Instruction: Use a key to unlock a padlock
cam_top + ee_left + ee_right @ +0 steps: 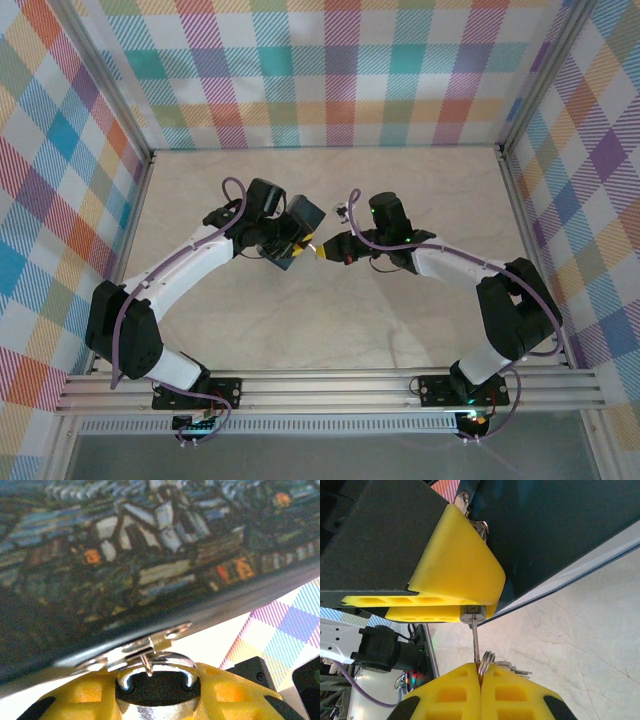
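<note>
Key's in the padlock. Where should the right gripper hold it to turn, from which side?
Hold the key by its head at the ring, coming from the end opposite the padlock, in line with the blade. The blade runs into the lock, leaving the head free at the far end, where the right gripper pinches.

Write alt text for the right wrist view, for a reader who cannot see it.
The right gripper, shut at the bottom edge, pinches the key by its ringed head, blade pointing up into the base of the padlock. The yellow-fingered left gripper clamps the padlock beside a dark tin.
</note>
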